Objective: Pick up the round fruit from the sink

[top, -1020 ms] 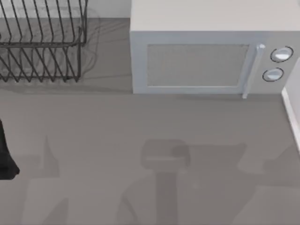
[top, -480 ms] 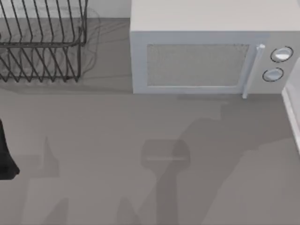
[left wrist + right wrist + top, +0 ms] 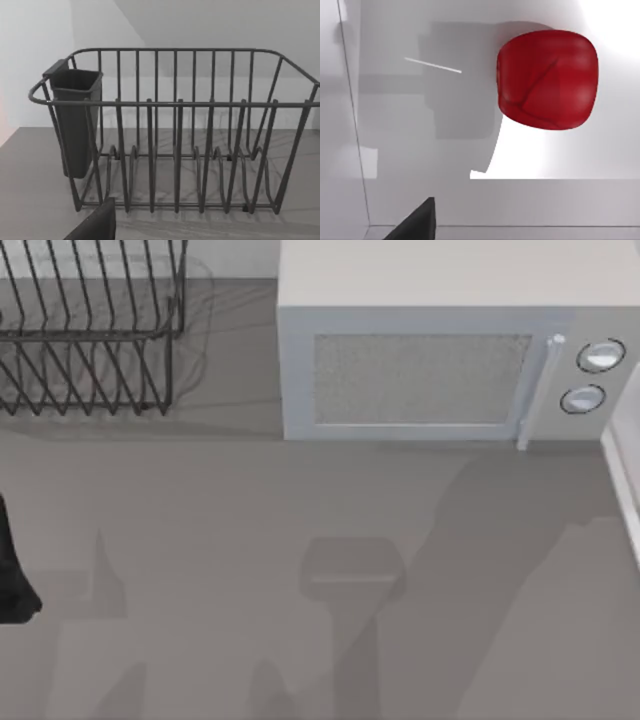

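Top view: your microwave [image 3: 440, 370] and rack [image 3: 85, 330] carry no readable markings — the left arm [image 3: 12, 575] is cut off at the left edge. Left wrist view: rack with cup [image 3: 75, 122]. Right wrist view: fruit [image 3: 547, 80] lies on the pale sink floor [image 3: 420, 150]; whether either gripper is wide or closed cannot be told.

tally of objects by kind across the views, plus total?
Microwave: 1
Dish rack: 1
Cutlery cup on the rack: 1
Round fruit in the white sink: 1
Sink: 1
Total: 5
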{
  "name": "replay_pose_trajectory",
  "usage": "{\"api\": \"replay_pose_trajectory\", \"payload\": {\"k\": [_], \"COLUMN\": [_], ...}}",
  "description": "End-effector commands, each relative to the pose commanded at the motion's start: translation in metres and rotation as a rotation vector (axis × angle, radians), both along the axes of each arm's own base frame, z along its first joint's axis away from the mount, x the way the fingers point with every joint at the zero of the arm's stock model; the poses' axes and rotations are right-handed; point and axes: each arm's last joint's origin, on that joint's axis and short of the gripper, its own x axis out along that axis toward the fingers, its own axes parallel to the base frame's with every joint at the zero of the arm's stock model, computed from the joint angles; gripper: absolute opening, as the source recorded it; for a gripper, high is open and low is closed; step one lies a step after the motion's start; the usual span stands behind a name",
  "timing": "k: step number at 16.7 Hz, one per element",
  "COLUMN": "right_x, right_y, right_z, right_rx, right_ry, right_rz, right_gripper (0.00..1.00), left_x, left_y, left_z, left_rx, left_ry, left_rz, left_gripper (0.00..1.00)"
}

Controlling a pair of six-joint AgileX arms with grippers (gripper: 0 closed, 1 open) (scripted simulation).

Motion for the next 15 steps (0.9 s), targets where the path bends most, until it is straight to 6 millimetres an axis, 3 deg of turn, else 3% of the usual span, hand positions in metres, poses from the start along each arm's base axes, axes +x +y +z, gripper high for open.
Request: {"api": "replay_pose_trajectory", "payload": {"k": [3,5,12,15], "right_x": [0.000,0.002,0.006,0.001], "right_y": [0.002,0.002,-0.001,0.000], "right_z": [-0.001,-0.014,-0.121,-0.151], "right_rx": [0.000,0.000,-0.004,0.000], "right_ry": [-0.001,0.003,-0.015,-0.002], "right_rz": [0.005,0.004,0.001,0.000], "right_gripper": [1.00,1.00,1.00,1.00], "left_x": [0.000,0.000,0.000,0.000], "left_y": [0.000,0.000,0.000,0.000], "left_z": [0.000,0.000,0.000,0.000], "left_rx": [0.000,0.000,0.000,0.000], "left_ry": [0.000,0.000,0.000,0.000], "left_rz": [0.000,0.000,0.000,0.000], "left_gripper": [1.00,1.00,1.00,1.00]}}
